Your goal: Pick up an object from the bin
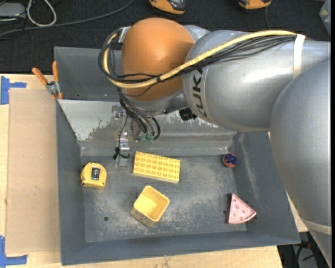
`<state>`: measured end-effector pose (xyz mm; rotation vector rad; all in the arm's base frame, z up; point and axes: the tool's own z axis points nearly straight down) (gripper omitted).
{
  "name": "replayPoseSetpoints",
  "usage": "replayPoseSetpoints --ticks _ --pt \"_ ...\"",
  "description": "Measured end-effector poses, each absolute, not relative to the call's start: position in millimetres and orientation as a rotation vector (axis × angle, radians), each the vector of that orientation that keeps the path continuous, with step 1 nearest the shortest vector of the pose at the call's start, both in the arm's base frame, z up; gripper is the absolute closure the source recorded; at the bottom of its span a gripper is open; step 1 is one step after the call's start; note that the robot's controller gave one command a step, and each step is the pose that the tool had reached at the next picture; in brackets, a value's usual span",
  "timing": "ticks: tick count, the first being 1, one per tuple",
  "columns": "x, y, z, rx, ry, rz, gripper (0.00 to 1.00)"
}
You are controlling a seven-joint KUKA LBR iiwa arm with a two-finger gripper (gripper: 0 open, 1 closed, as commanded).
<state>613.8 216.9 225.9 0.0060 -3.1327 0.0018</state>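
The bin (pixel 173 236) is grey, its floor flecked with pale scuffs, and on it lie a yellow tape measure (pixel 93 175) with a black face, a yellow building plate (pixel 156 167) patterned with rows of studs, and a plain yellow square cup (pixel 151 204). The watermelon-slice toy (pixel 240 211) is pink with dark seed spots and a paler rim, and the small ball (pixel 229 160) is dark blue with red. The arm (pixel 240 88) is silver-grey with an orange cover (pixel 156 54) and a yellow cable (pixel 234 41) among black ones.

clear: between yellow cup (pixel 151 204) and pink wedge (pixel 240 210) | crowded: tape measure (pixel 94 175), studded plate (pixel 156 167)
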Motion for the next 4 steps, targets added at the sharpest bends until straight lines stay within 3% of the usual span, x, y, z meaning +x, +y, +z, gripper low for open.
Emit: replayPoseSetpoints --ticks 1,2,3,4 --pt "615.6 215 231 -0.002 -3.141 -0.001 0.00" --pt "600.3 234 137 0.037 -3.140 -0.002 0.00" --pt "596.3 238 121 0.099 -3.141 -0.002 0.00" --pt "597.1 239 137 0.079 -3.144 -0.004 0.00"
